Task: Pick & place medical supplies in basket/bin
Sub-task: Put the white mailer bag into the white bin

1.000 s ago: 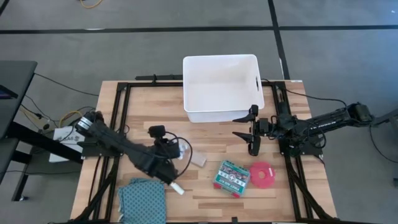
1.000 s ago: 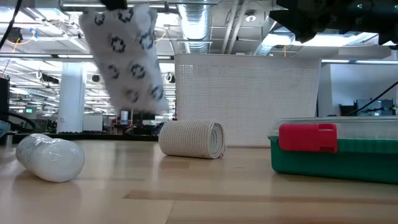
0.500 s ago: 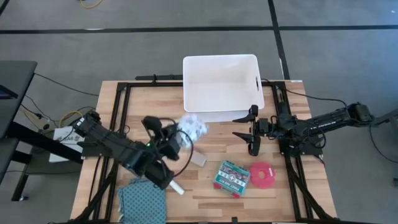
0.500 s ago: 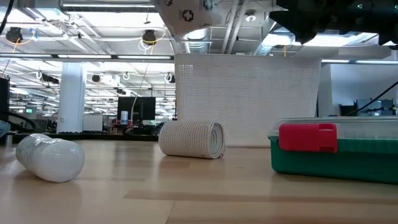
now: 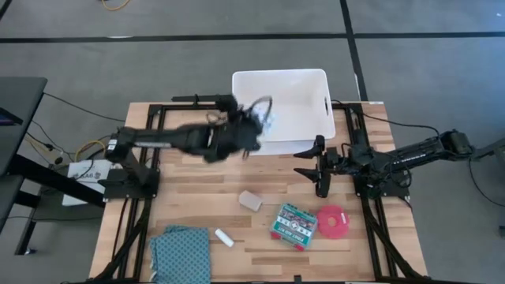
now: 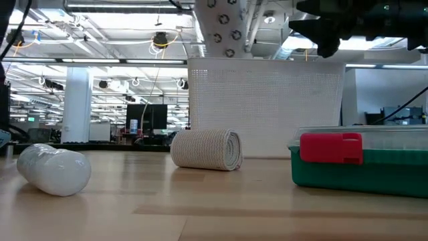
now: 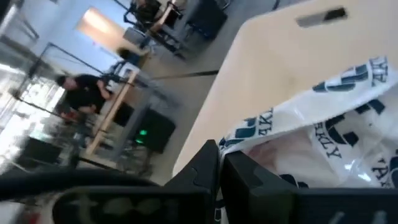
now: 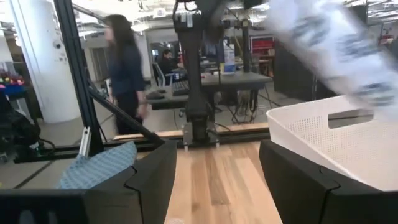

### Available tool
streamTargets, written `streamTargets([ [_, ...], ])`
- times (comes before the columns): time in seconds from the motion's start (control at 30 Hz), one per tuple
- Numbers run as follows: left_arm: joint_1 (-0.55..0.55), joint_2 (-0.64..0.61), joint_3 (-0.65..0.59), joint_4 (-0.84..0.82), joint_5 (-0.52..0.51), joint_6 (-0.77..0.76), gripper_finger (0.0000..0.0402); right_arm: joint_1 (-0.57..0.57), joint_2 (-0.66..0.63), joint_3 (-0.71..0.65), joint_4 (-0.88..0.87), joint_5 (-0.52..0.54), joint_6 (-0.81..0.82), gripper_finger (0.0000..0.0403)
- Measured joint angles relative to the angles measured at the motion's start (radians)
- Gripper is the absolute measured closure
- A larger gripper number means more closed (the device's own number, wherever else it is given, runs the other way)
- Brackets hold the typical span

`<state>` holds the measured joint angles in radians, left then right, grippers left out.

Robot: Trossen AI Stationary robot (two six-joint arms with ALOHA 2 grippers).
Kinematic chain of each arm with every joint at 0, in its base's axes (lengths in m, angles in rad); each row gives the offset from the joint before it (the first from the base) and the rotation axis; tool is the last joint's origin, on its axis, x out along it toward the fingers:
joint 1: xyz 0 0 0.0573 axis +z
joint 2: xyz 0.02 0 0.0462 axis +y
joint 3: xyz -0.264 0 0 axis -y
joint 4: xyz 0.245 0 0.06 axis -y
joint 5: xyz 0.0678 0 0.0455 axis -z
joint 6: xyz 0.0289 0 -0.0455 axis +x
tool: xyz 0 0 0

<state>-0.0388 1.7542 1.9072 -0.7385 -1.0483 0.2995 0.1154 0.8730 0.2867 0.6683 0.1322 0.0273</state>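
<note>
A: Where does the big white bin sit?

B: At the far edge of the table, about midway along it, with a slot handle cut into its right wall. In the low view its perforated side fills the background.

A: And the arms?

B: The left arm reaches across from the table's left side, and the left gripper hangs over the bin's near-left corner. Its fingers are pinched on the flat white patterned packet, which dangles over the bin's rim. The left wrist view shows that packet pressed right against the fingers, with the bin wall behind it.

A: The right one?

B: The right gripper waits near the table's right edge, just in front of the bin's near-right corner, its fingers spread wide with nothing between them.

A: What lies on the table?

B: The folded teal cloth is at the near-left corner. The green-and-red printed pack lies toward the near edge, right of the middle, and the pink-red round disc lies just beside it on the right. The small beige block sits near the middle of the table. The small white roll lies between the cloth and the pack, close to the near edge.
</note>
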Motion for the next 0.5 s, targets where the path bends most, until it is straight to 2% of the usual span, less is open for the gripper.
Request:
streamTargets([
  [0.1,0.101,-0.001,0.0,0.044,0.029,0.04,0.0401,0.009,0.0,0.0,-0.034,0.0,0.026,0.0178],
  [0.27,0.23,0.0,-0.058,0.044,0.284,-0.037,0.0401,0.035,0.011,0.0,-0.075,0.0,0.105,0.0178],
  [0.33,0.26,0.0,-0.103,0.063,0.346,-0.067,0.0401,0.044,0.019,0.0,-0.092,0.0,0.117,0.0178],
  [0.5,0.296,0.04,-0.215,0.143,0.335,-0.047,0.0401,0.064,0.06,0.0,-0.095,0.0,0.167,0.0178],
])
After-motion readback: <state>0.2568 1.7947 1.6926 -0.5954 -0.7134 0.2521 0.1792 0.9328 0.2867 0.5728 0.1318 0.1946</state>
